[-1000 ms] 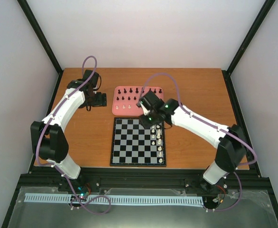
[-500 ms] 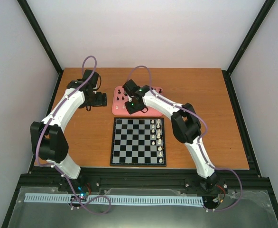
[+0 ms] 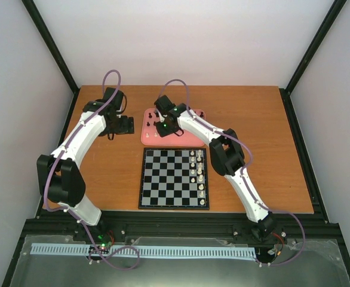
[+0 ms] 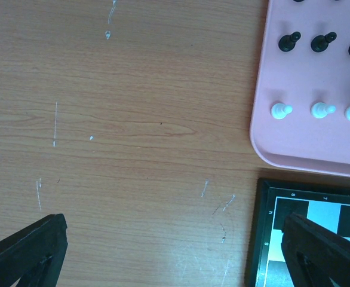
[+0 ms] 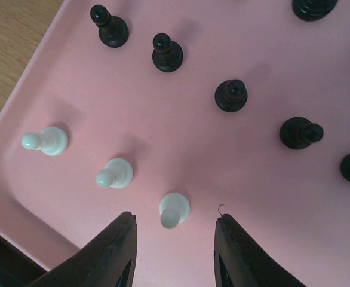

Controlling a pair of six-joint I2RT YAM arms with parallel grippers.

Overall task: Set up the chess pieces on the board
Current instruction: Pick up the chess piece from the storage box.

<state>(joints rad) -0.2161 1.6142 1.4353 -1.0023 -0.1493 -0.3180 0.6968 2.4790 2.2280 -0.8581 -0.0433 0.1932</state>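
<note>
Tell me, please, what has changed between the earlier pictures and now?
The right arm swung from the far right corner of the board to the tray; the right end effector now hangs open astride a white pawn, holding nothing. The left arm, the board and its white pieces stayed put.

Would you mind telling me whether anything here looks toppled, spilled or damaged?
Nothing looks toppled or spilled: the chess pieces on the pink tray stand upright, and those on the board sit in neat files. Only faint scratches mark the table.
</note>
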